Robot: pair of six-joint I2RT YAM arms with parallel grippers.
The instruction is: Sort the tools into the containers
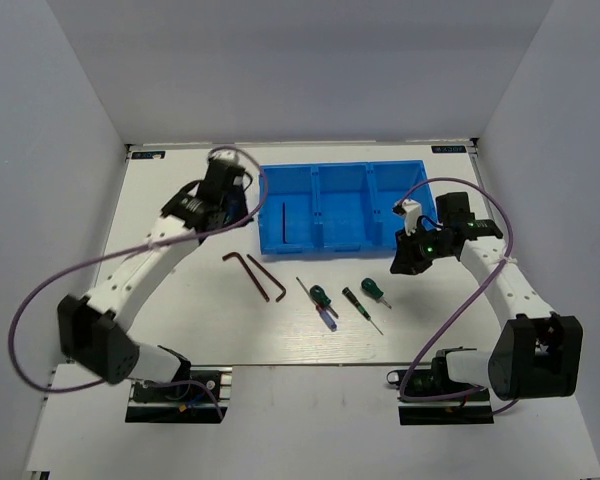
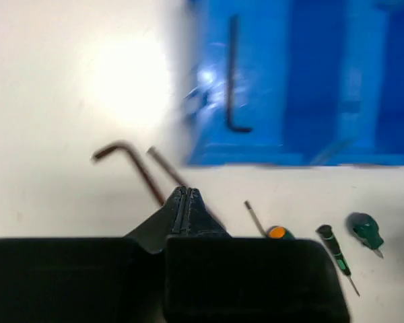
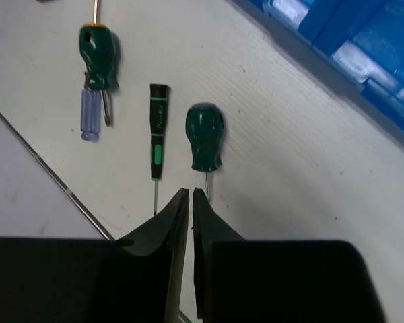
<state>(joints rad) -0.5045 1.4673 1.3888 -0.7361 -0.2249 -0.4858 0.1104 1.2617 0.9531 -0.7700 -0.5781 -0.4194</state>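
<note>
The blue three-compartment tray [image 1: 340,168] stands at the back, and one dark hex key [image 1: 282,222] lies in its left compartment [image 2: 232,81]. Two more hex keys [image 1: 242,262] [image 1: 268,278] lie on the table in front of it. To their right lie a green-handled screwdriver [image 1: 321,296] across a blue/purple one [image 1: 327,317], a thin black-and-green screwdriver [image 1: 355,300], and a second stubby green one [image 1: 371,289]. My left gripper [image 1: 238,200] is shut and empty beside the tray's left end. My right gripper [image 3: 190,193] is shut and empty high above the table near the stubby green screwdriver [image 3: 205,138].
White walls enclose the white table on the left, back and right. The table's front edge [image 3: 47,171] runs close to the screwdrivers. Cables loop from both arms.
</note>
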